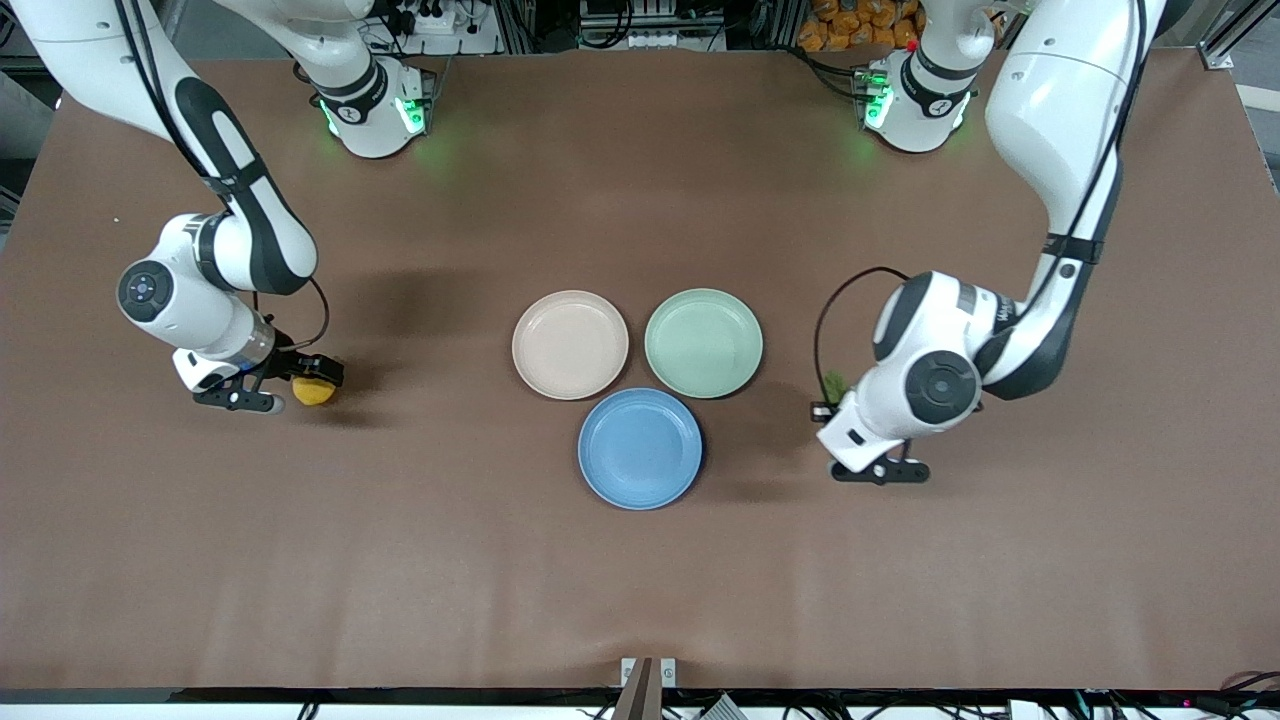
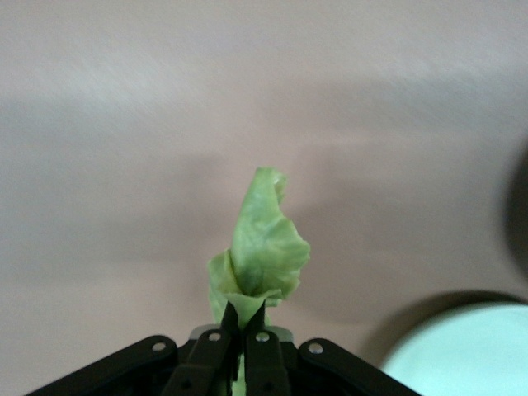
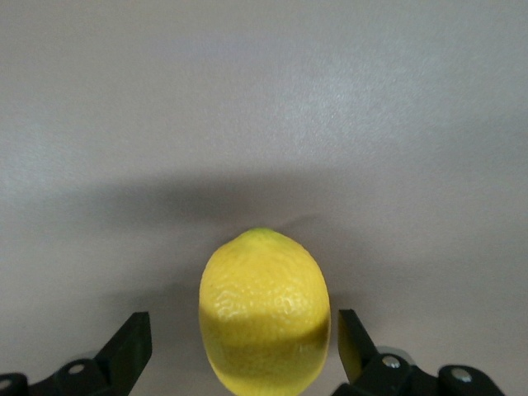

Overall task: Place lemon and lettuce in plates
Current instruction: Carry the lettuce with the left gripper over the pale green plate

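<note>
The yellow lemon [image 1: 316,393] lies on the brown table toward the right arm's end. My right gripper [image 1: 310,380] is low around it. In the right wrist view the lemon [image 3: 264,309] sits between the open fingers [image 3: 132,346], with a gap on each side. My left gripper [image 1: 829,400] is beside the mint green plate [image 1: 703,342], toward the left arm's end. It is shut on the lettuce [image 1: 833,383], mostly hidden under the hand. In the left wrist view the gripper [image 2: 244,318] pinches the crinkled leaf [image 2: 264,247] at its base. The beige-pink plate [image 1: 570,344] is empty.
A blue plate [image 1: 640,448] sits nearer to the front camera than the other two plates, touching close to both. The mint plate's rim [image 2: 462,355] shows in the left wrist view. Both arm bases stand along the table's edge away from the camera.
</note>
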Motion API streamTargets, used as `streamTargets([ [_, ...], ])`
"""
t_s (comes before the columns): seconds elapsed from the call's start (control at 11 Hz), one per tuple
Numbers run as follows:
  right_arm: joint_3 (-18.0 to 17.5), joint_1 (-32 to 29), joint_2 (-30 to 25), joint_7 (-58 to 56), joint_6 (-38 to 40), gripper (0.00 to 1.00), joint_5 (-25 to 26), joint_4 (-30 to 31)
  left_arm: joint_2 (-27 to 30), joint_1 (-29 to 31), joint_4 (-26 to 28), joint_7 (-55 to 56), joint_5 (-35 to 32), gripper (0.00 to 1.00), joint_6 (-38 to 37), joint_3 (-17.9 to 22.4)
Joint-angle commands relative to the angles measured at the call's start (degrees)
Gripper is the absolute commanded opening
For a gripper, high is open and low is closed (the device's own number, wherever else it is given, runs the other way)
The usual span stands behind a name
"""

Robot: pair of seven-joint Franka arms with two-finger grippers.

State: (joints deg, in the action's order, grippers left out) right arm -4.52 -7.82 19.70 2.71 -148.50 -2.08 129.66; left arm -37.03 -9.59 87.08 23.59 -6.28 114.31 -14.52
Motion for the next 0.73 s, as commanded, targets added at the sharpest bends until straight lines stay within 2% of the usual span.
streamTargets([
  [0.0, -0.05, -0.27, 0.86, 0.01, -1.7, 1.0, 0.85, 0.77, 2.75, 0.45, 1.08, 7.07, 0.74, 0.0, -5.58, -3.93],
  [0.27, 0.03, -0.27, 2.79, 0.01, -4.33, 1.0, 0.85, 0.86, 1.97, -1.2, 1.78, 17.77, 0.74, 0.0, -7.26, -7.45],
  [0.64, 0.3, -0.44, 3.76, -0.16, -5.56, 1.0, 1.28, 0.86, -0.4, -6.83, 1.25, 29.13, 2.31, 0.0, -4.73, -7.46],
])
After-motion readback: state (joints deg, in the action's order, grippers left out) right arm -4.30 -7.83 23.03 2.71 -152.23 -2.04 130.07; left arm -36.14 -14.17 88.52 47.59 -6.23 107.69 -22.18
